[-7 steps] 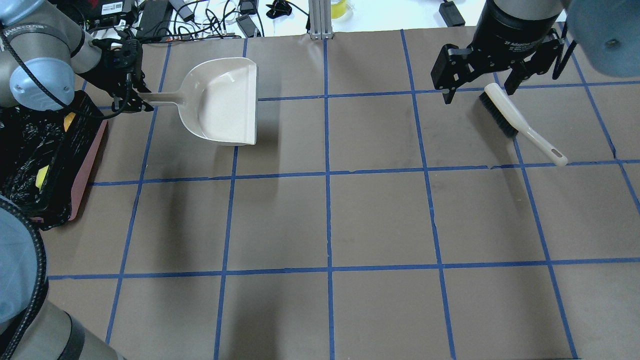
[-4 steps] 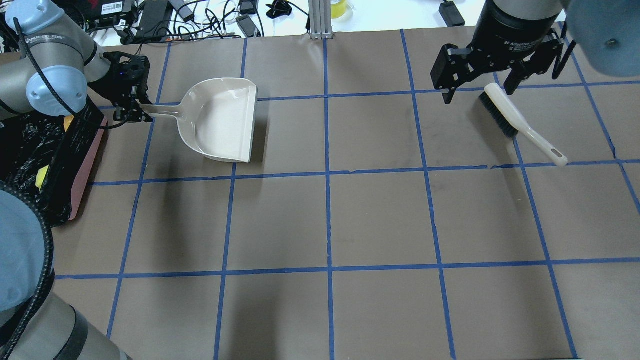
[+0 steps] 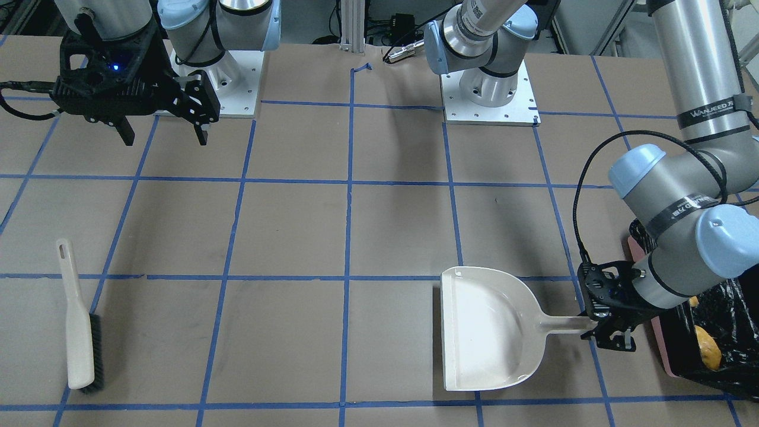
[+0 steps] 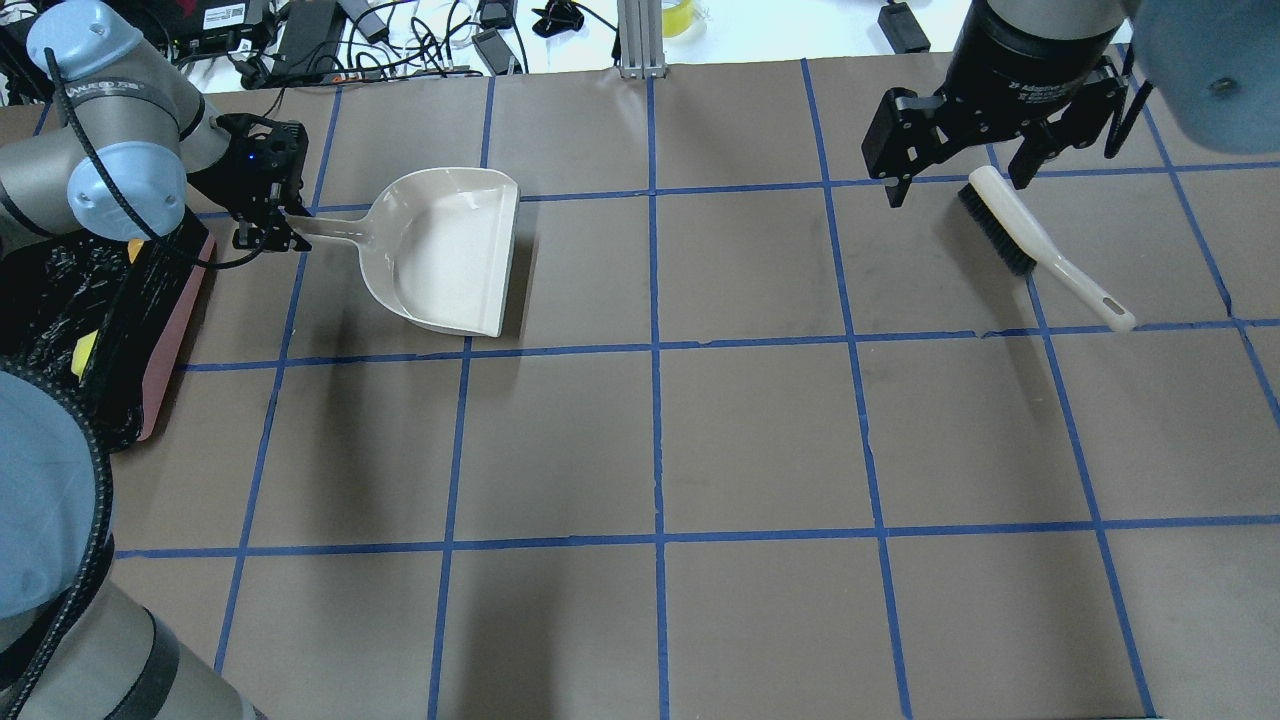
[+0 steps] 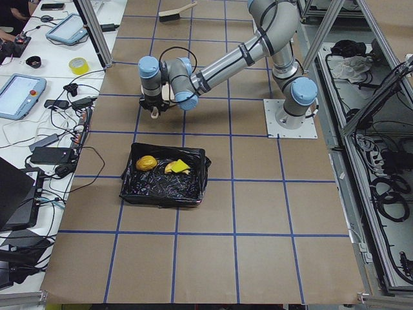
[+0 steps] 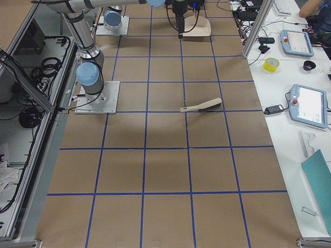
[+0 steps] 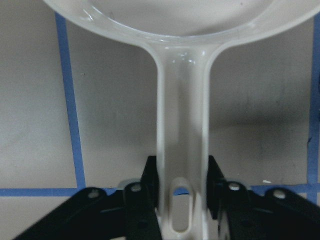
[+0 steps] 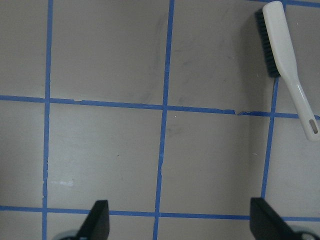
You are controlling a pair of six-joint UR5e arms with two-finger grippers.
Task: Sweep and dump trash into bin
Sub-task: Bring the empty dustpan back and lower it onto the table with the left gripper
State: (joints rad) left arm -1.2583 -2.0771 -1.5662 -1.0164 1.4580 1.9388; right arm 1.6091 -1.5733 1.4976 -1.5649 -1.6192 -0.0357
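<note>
My left gripper (image 4: 272, 222) is shut on the handle of the beige dustpan (image 4: 450, 250), which lies level, low at the table, just right of the bin. The wrist view shows its fingers (image 7: 150, 180) clamping the handle (image 7: 182, 125). The pan is empty (image 3: 486, 332). The bin (image 5: 164, 194) is lined with a black bag; its pink rim shows in the overhead view (image 4: 170, 340). The orange-brown lump (image 5: 147, 163) and yellow pieces (image 5: 175, 166) lie inside it. My right gripper (image 4: 955, 188) is open and empty, hovering above the table beside the brush (image 4: 1030, 240).
The beige brush with black bristles lies on the table at the far right (image 3: 77, 332), also seen in the right wrist view (image 8: 285, 50). Cables and devices line the table's far edge (image 4: 300, 40). Blue tape lines grid the brown table (image 4: 655, 440).
My left arm has carried the dustpan down and slightly right, away from the bin, and levelled it near the table. The right arm and brush have not moved.
</note>
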